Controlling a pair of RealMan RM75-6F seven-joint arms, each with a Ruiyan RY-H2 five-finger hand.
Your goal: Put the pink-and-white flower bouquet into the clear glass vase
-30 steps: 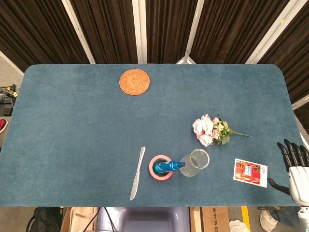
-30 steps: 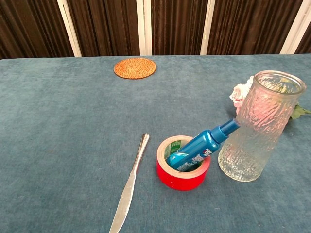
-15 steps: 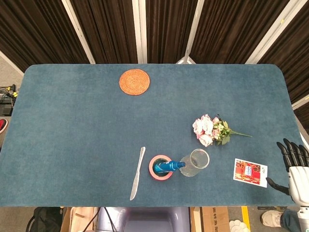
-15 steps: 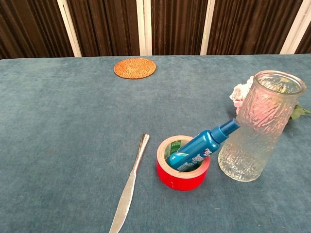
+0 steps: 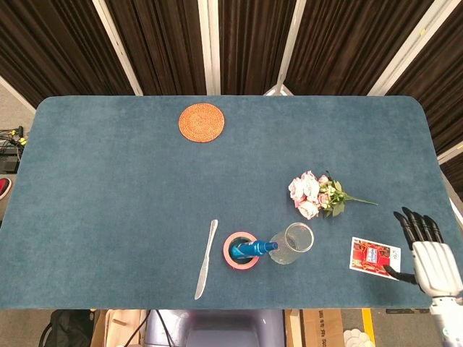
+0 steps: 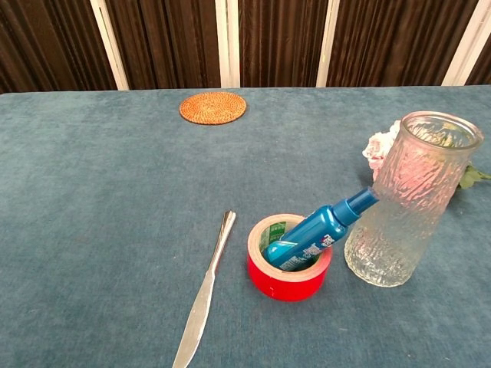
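A pink-and-white flower bouquet point(image 5: 316, 195), ripple-textured clear glass vase point(image 6: 406, 198), blue plastic bottle point(image 6: 316, 233), red tape roll point(image 6: 288, 268) and orange woven coaster point(image 5: 201, 122) sit on teal felt tabletop point(image 5: 108, 188).

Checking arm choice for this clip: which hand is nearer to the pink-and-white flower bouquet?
Right. The right hand hovers open at the table's right edge, beyond the bouquet and nearer the camera. The left hand shows in neither view.

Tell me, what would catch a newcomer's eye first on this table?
Probably the pink-and-white flower bouquet lying on the blue table, right of centre. Just in front of it stands the clear glass vase, with a blue bottle propped in a red tape roll leaning against it. At the near right corner, the robot's right hand hangs with fingers spread beside a red card.
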